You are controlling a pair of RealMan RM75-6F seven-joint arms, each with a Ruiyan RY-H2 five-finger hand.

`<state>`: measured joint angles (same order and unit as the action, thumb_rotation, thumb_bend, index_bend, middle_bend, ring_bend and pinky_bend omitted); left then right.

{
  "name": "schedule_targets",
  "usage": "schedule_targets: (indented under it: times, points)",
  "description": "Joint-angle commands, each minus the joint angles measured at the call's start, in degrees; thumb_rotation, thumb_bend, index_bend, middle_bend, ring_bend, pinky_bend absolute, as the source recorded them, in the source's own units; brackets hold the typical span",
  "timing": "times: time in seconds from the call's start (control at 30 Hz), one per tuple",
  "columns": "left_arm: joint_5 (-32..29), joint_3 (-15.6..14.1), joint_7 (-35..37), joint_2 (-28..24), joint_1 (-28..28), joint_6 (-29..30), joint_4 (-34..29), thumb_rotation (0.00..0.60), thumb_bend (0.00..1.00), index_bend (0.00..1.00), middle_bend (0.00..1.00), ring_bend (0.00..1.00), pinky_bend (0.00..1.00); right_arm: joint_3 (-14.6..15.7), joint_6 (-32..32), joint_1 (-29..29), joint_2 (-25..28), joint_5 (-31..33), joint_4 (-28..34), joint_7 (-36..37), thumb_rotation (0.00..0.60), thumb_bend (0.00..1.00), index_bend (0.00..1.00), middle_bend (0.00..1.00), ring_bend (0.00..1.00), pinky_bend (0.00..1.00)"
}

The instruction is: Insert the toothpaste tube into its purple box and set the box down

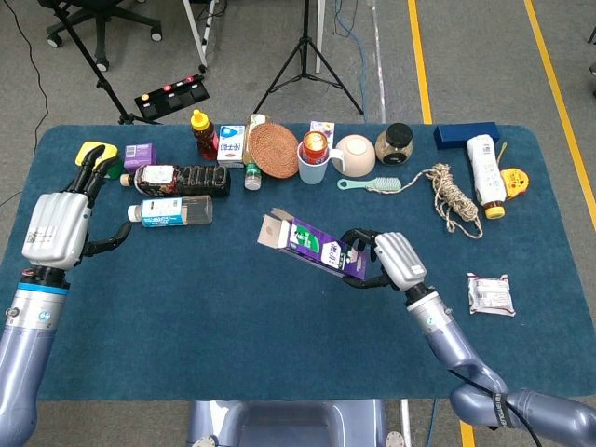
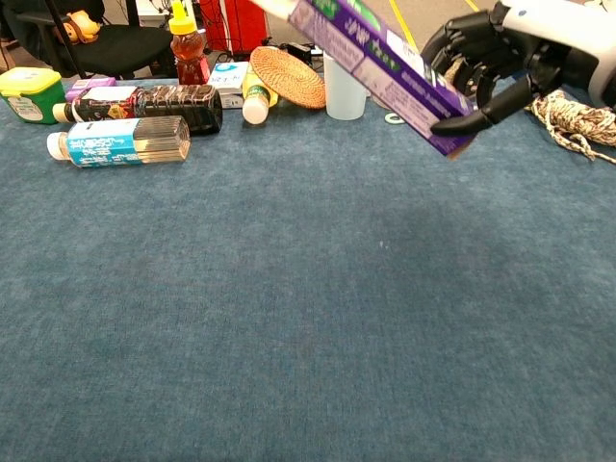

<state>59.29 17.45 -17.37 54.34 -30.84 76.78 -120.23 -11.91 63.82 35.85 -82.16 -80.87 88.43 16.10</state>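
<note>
My right hand (image 1: 386, 261) (image 2: 500, 58) grips the right end of the purple toothpaste box (image 1: 312, 245) (image 2: 385, 72), held above the table. The box slopes up to the left, and its open flap end (image 1: 273, 230) points left. I cannot see the toothpaste tube outside the box in either view. My left hand (image 1: 60, 226) hovers at the table's left side with its fingers spread and nothing in it, near the clear bottle (image 1: 170, 210). It does not show in the chest view.
Along the far edge stand a honey bottle (image 1: 204, 134), a dark bottle (image 1: 182, 177), a woven coaster (image 1: 275, 147), a cup with a can (image 1: 315, 156), a bowl (image 1: 355, 154) and a jar (image 1: 398, 142). A brush (image 1: 372, 184), rope (image 1: 452, 197) and a packet (image 1: 490, 293) lie to the right.
</note>
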Motion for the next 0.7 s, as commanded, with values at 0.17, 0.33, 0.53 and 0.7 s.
schedule_targets:
  times: [0.17, 0.33, 0.53, 0.7]
  points:
    - [0.5, -0.6, 0.6, 0.1, 0.5, -0.3, 1.2, 0.600, 0.28, 0.08, 0.04, 0.26, 0.52, 4.0, -1.9, 0.3, -0.6, -3.2, -5.7, -3.6, 0.600, 0.39, 0.45, 0.53, 0.51, 0.60]
    - [1.0, -1.1, 1.0, 0.2, 0.9, -0.6, 1.9, 0.600, 0.28, 0.08, 0.04, 0.26, 0.52, 5.8, -2.2, 0.4, -1.8, -5.1, -9.5, -5.6, 0.600, 0.39, 0.45, 0.53, 0.51, 0.60]
    - [2.2, -1.9, 1.5, 0.4, 1.6, -0.8, 2.7, 0.600, 0.28, 0.08, 0.04, 0.26, 0.52, 6.5, -2.3, 1.3, -3.3, -6.7, -14.3, -10.1, 0.600, 0.39, 0.45, 0.53, 0.51, 0.60]
    - [2.8, -2.5, 2.0, 0.6, 2.0, -1.1, 3.7, 0.600, 0.28, 0.08, 0.04, 0.25, 0.52, 6.9, -3.2, 2.0, -5.0, -6.8, -18.3, -12.1, 0.600, 0.39, 0.45, 0.53, 0.51, 0.60]
